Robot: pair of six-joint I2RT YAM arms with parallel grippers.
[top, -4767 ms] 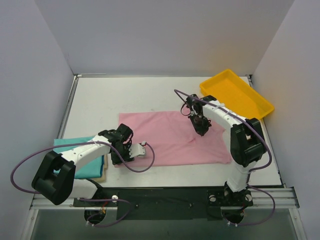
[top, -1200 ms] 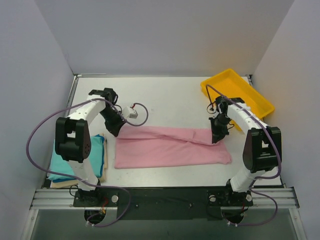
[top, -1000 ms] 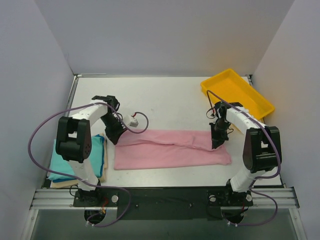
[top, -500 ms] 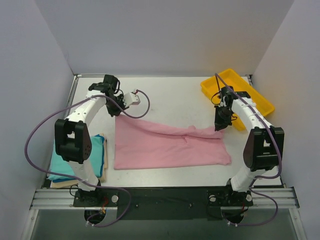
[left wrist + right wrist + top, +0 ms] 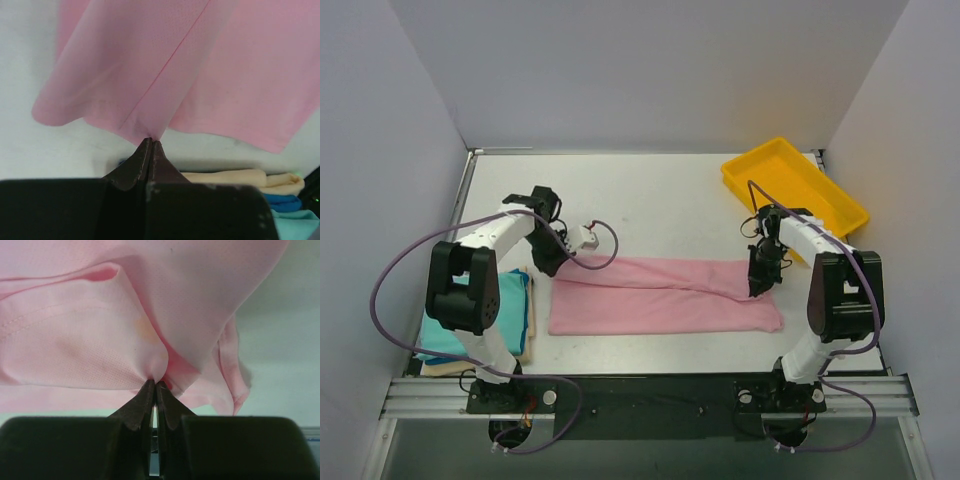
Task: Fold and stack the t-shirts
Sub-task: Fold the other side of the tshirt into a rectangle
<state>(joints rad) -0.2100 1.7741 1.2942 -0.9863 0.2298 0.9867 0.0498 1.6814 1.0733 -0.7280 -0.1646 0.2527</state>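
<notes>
Top external: left hand (image 5: 552, 263), right hand (image 5: 756, 290) pinch one pink t-shirt (image 5: 660, 298).

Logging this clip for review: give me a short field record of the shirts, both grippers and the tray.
pink shirt: lies as a long band across the table, far edge pinched at both ends
left gripper: shut on pink shirt, left end
right gripper: shut on pink shirt, right end
teal shirt: folded, near left, on top of cream shirt
cream shirt: folded, under teal shirt
tray: far right, apart from the shirts
</notes>
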